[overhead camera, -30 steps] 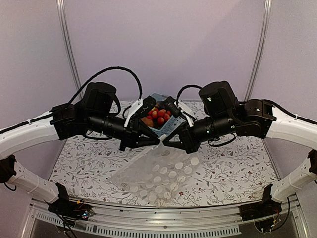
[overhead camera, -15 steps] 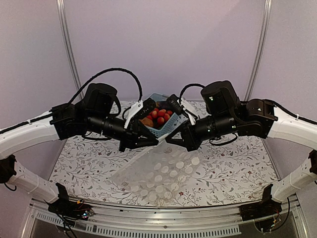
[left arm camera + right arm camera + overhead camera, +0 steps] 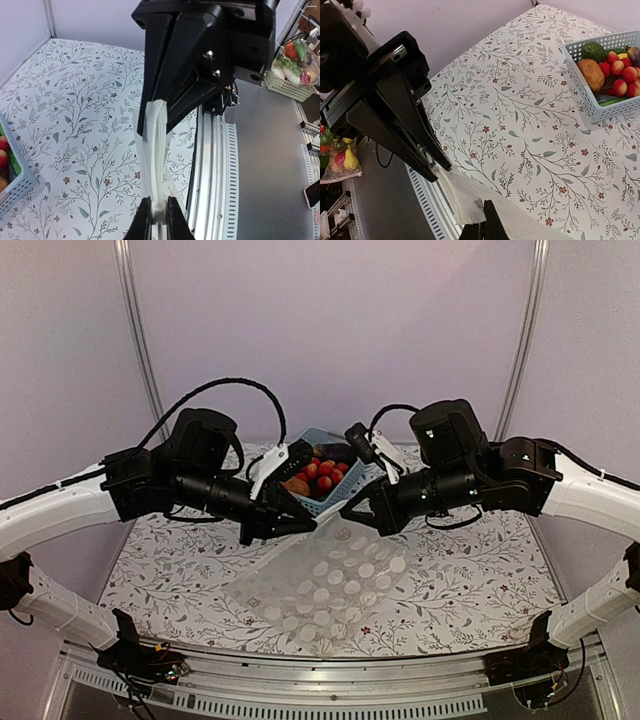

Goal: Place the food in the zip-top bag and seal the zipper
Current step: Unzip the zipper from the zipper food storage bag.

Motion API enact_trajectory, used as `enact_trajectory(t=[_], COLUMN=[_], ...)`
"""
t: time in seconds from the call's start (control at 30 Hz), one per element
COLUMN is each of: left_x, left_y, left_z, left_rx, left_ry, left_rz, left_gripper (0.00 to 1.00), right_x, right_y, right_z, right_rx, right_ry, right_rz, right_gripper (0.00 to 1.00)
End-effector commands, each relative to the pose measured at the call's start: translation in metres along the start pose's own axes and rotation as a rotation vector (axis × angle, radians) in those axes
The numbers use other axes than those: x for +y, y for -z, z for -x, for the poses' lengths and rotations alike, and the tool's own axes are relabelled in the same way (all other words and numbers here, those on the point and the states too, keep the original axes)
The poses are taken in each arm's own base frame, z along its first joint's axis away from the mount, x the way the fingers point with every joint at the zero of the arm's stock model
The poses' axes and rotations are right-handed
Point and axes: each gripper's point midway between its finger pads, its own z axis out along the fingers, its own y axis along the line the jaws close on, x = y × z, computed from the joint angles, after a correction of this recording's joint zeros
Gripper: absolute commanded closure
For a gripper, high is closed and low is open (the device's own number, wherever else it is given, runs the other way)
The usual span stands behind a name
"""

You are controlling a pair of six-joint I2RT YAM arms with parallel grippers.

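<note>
bag (image 3: 325,580): thin clear plastic, glossy, crinkled, white dots | food (image 3: 620,75): smooth, slight sheen | basket (image 3: 600,107): light-blue slotted plastic | tabletop (image 3: 520,100): matt floral print | left tool (image 3: 159,222), right tool (image 3: 482,229): matt black plastic | rail (image 3: 212,165): ribbed bare metal

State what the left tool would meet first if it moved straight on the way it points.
Probably the right tool, which faces it along the edge of the zip-top bag both pinch; depth is unclear.

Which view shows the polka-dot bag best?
Top external: the whole polka-dot bag shows, from raised mouth to bottom edge, dots clear. Left wrist shows only its pinched mouth edge-on; right wrist shows only a clear crumpled corner.
</note>
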Motion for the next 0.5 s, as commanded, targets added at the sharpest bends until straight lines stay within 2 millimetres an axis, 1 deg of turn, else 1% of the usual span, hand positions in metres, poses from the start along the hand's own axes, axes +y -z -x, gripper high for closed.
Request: enact_trajectory(t=[0.0, 0.2, 0.47], left_x=[-0.003, -0.002, -0.001], left_y=[0.010, 0.011, 0.012], left_z=[-0.005, -0.005, -0.006], left_rx=[0.027, 0.027, 0.027], left_ry=[0.002, 0.001, 0.003], left_rz=[-0.006, -0.002, 0.002], left_gripper=[1.00, 1.00, 1.00], right_x=[-0.023, -0.034, -0.042], right_y=[0.011, 0.014, 0.017], right_z=[0.008, 0.010, 0.013], right_rx=[-0.047, -0.060, -0.074], right_ry=[-0.038, -0.065, -0.079], right_rz=[-0.095, -0.126, -0.150], right_gripper=[1.00, 1.00, 1.00])
